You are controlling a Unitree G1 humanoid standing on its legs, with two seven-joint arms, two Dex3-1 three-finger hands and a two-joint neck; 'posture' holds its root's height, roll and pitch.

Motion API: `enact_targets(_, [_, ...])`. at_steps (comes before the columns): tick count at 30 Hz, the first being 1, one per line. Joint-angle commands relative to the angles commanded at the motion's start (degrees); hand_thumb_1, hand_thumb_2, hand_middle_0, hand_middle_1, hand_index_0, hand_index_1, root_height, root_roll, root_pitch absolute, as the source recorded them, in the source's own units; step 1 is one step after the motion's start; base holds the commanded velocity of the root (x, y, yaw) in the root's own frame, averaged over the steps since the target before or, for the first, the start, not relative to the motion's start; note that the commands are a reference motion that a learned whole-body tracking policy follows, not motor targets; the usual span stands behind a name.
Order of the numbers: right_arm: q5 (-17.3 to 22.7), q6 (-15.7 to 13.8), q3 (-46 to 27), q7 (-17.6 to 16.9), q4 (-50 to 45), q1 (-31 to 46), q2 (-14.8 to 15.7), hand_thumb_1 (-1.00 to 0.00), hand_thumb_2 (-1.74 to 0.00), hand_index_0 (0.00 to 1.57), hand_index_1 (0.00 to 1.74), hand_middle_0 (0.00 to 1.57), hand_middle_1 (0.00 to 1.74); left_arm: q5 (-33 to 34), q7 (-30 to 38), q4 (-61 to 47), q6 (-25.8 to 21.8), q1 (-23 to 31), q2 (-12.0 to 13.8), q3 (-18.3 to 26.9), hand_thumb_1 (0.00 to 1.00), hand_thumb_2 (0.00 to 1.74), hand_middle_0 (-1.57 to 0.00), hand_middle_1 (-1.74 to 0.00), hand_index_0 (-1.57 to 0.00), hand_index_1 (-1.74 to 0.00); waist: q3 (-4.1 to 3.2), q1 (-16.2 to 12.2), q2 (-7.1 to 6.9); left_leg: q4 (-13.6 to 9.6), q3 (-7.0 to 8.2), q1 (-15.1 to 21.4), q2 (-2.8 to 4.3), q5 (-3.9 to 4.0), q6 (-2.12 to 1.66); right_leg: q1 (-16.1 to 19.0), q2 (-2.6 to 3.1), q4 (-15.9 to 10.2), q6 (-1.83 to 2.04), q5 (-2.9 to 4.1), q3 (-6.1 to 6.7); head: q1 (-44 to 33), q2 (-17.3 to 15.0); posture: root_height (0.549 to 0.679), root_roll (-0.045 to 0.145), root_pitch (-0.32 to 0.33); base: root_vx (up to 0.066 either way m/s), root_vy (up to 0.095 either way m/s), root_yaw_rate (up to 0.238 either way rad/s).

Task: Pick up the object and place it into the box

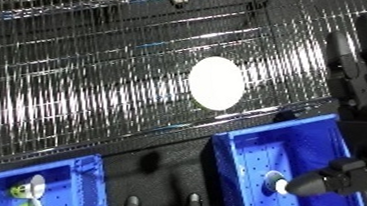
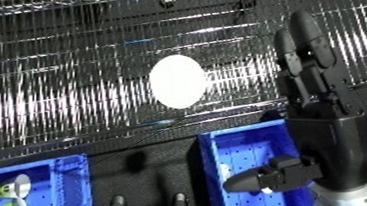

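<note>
So the right hand [image 2: 309, 96] is up over the wire shelf [image 1: 92, 77], fingers pretty much straight and relaxed, not holding anything. The white oval object [image 1: 216, 83] sits on that shelf, just above the blue bin [image 1: 325, 142], apart from the hand.

I think I am working in a store room or a warehouse, not in a home. In front of me there is a wire shelf [image 1: 92, 77] made of shiny metal grid, the kind used for stock, and it reflects strong lamp light. Below it stand blue plastic bins [image 1: 289, 145] with small holes in the floor; one is at the right and another one [image 1: 66, 173] at the left, on a black frame [image 1: 164, 165] between them.
</note>
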Motion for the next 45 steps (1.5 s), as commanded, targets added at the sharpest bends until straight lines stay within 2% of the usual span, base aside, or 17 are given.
enact_targets(7, [-5.5, 2.6, 4.7, -12.1, 12.3, -7.4, -4.4, 0.0, 0.0, 0.0, 0.0, 0.0, 0.0, -0.2, 0.4, -1.0, 0.3, -0.3, 0.1, -2.5, 0.0, 0.0, 0.0, 0.0, 0.0, 0.0, 0.0, 1.6, 1.22, 1.0, -0.6, -1.2, -0.88, -0.24, 0.32, -1.2, -0.18, 1.3, -0.48, -0.34, -0.2, 3.2, 0.2, 0.637, 0.052, 0.077, 0.018, -0.003, 0.045])
enact_targets(9, [-5.9, 3.4, 6.0, -14.1, 15.8, -9.1, -5.0, 0.0, 0.0, 0.0, 0.0, 0.0, 0.0, -0.5, 0.5, -0.8, 0.0, -0.6, 0.0, -3.4, 0.0, 0.0, 0.0, 0.0, 0.0, 0.0, 0.0, 2.1, 1.64, 1.3, -0.69, -1.6, -1.17, -0.45, 0.39, -1.5, -0.33, 1.7, -0.64, -0.48, -0.27, 4.1, 0.3, 0.636, 0.054, 0.078, 0.013, 0.009, 0.022])
enact_targets(12, [-5.4, 4.0, 8.3, -15.1, 21.2, -12.3, -5.6, 0.0, 0.0, 0.0, 0.0, 0.0, 0.0, -0.9, 0.6, -0.7, 0.0, -1.0, -0.1, -4.4, 0.0, 0.0, 0.0, 0.0, 0.0, 0.0, 0.0, 2.7, 2.26, 1.8, -0.77, -2.2, -1.56, -0.7, 0.48, -2.1, -0.54, 2.2, -0.85, -0.64, -0.36, 5.2, 0.4, 0.635, 0.056, 0.08, 0.015, 0.007, 0.024])
enact_targets(17, [-3.2, 4.8, 11.2, -14.4, 27.5, -16.5, -5.9, 0.0, 0.0, 0.0, 0.0, 0.0, 0.0, -1.2, 0.2, -0.7, 0.1, -1.2, 0.3, -5.4, 0.0, 0.0, 0.0, 0.0, 0.0, 0.0, 0.0, 3.3, 3.21, 1.9, -0.76, -2.9, -2.11, -0.68, 0.52, -3.0, -0.7, 2.6, -1.1, -0.73, -0.29, 7.1, 0.4, 0.634, 0.06, 0.087, 0.017, 0.014, 0.034])
enact_targets(28, [-0.6, 6.3, 16.4, -9.2, 37.8, -22.7, -5.0, 0.0, 0.0, 0.0, 0.0, 0.0, 0.0, -1.5, -0.4, -1.5, 0.3, -1.0, 0.3, -6.6, 0.0, 0.0, 0.0, 0.0, 0.0, 0.0, 0.0, 4.2, 4.32, 1.9, -0.63, -4.2, -2.69, -0.54, 0.66, -4.9, -0.75, 3.4, -1.57, -0.9, -0.17, 9.1, -0.1, 0.632, 0.066, 0.105, 0.019, 0.012, 0.03])
enact_targets(36, [-1.6, 7.5, 18.0, -7.8, 38.5, -22.7, -4.3, 0.0, 0.0, 0.0, 0.0, 0.0, 0.0, -1.9, -0.4, -2.3, 0.7, -0.9, 0.2, -6.9, 0.0, 0.0, 0.0, 0.0, 0.0, 0.0, 0.0, 4.2, 4.53, 1.5, -0.61, -4.6, -2.76, -0.33, 0.7, -5.6, -0.6, 3.7, -1.74, -1.11, -0.11, 9.4, -0.1, 0.631, 0.067, 0.115, 0.015, 0.007, 0.024])
enact_targets(45, [-1.4, 8.7, 19.0, -5.3, 38.2, -22.2, -3.5, 0.0, 0.0, 0.0, 0.0, 0.0, 0.0, -1.9, -0.1, -3.1, 0.9, -1.0, 0.2, -7.0, 0.0, 0.0, 0.0, 0.0, 0.0, 0.0, 0.0, 4.4, 4.44, 1.9, -0.62, -5.1, -2.43, -0.29, 0.69, -6.2, -0.56, 3.9, -1.83, -0.98, -0.21, 9.6, 0.1, 0.63, 0.068, 0.12, 0.005, -0.004, -0.004])
